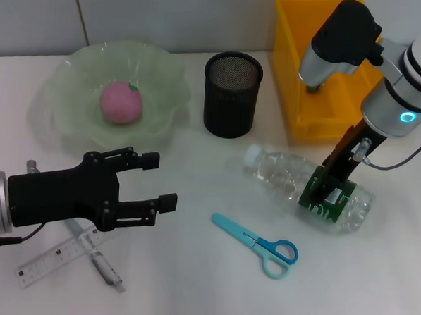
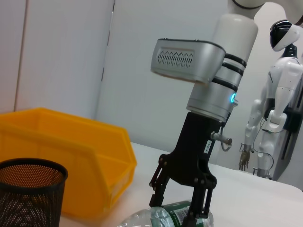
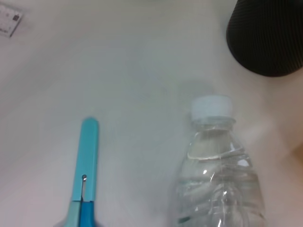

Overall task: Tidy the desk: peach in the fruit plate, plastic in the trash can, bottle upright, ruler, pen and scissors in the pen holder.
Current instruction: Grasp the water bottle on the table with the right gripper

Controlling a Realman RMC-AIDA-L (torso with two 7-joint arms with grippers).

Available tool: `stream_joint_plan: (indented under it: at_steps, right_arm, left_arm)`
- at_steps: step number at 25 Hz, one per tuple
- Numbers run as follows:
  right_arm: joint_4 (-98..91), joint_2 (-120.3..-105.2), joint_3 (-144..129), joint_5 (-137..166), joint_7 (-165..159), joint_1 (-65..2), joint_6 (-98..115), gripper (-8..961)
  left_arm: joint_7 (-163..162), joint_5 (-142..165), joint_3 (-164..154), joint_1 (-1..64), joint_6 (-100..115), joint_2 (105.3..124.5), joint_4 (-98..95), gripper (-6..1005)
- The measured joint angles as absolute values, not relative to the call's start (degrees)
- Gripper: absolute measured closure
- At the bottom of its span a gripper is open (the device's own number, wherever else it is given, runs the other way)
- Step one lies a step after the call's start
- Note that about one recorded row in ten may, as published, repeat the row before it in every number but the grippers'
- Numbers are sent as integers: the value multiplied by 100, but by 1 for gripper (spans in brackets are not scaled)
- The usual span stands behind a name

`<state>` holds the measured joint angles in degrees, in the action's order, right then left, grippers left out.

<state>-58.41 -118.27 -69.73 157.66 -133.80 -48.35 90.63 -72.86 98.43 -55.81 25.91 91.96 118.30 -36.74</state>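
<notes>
The bottle [image 1: 280,174] lies on its side on the desk [image 1: 190,283], cap toward the pen holder [image 1: 231,94]. My right gripper [image 1: 328,195] reaches down over its green label, fingers against both sides, shut on it. The left wrist view shows that gripper [image 2: 177,208] astride the bottle [image 2: 142,220]. My left gripper [image 1: 163,180] hovers open at the left. Under it lie the ruler [image 1: 53,261] and the pen [image 1: 96,254], crossed. The scissors [image 1: 259,245] lie closed in front. The peach [image 1: 121,102] sits in the fruit plate [image 1: 64,114]. Plastic shows.
The yellow trash can [image 1: 298,98] stands at the back right behind my right arm, next to the pen holder [image 2: 28,194]. In the right wrist view the bottle [image 3: 218,165] and the scissors [image 3: 87,161] lie side by side on the white top.
</notes>
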Motion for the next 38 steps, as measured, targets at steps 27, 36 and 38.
stream_joint_plan:
  at_steps: [27, 36, 38]
  right_arm:
    - [-5262, -11885, -7147, 15766, -13359, -4833, 8619, 141]
    - [-5203, -11893, -7190, 15766, -13359, -4832, 8563, 140]
    - [-5203, -11897, -7250, 15766, -13359, -4825, 8560, 140]
  left_arm:
    - [-7287, 9834, -5565, 2619, 9201, 11821, -3700, 189]
    - [-7282, 9835, -5563, 2623, 9205, 11824, -3699, 190]
    - [-7277, 9834, -5563, 2625, 9207, 11829, -3694, 190]
